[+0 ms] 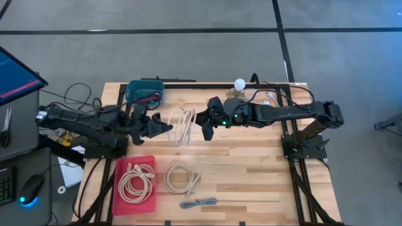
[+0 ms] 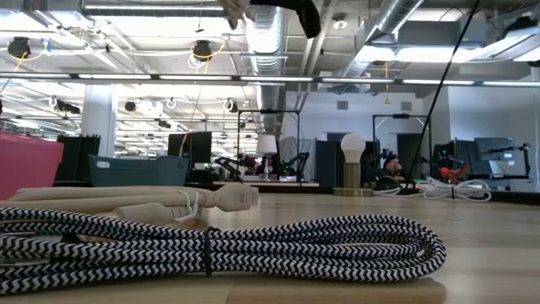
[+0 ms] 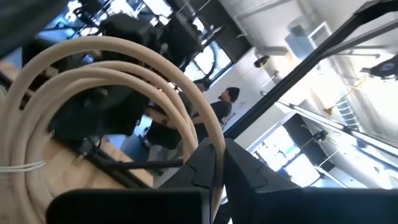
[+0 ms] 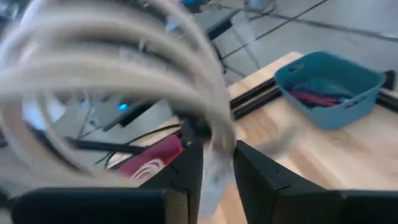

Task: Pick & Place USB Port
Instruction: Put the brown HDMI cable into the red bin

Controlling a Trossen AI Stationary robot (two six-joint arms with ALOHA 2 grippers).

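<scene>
A coiled beige USB cable (image 1: pixel 184 125) hangs in the air over the table's middle, between my two grippers. My left gripper (image 1: pixel 168 127) reaches in level from the table's left and is shut on the coil (image 3: pixel 124 68). My right gripper (image 1: pixel 202 123) reaches in from the right, open, with its fingers on either side of the coil's strands (image 4: pixel 214 155). The low view shows only the top of this, a dark finger (image 2: pixel 291 10) at the picture's upper edge. My left gripper pinches a single outer strand of the coil between its two fingers, on the loop's left side. The fingers come level from the table's left, across the strands. The coil stands on edge, lifted clear of the table. My right gripper has the strands (image 4: pixel 216 140) between its parted fingers; whether they touch, I cannot tell.
A red tray (image 1: pixel 119 164) at the front left holds another beige coil (image 1: pixel 134 181). Beside it on the wood lie a third beige coil (image 1: pixel 179 177) and a grey braided cable (image 1: pixel 198 203). A teal bin (image 1: pixel 144 91) stands at the far left, a bulb (image 1: pixel 239 83) at the far edge.
</scene>
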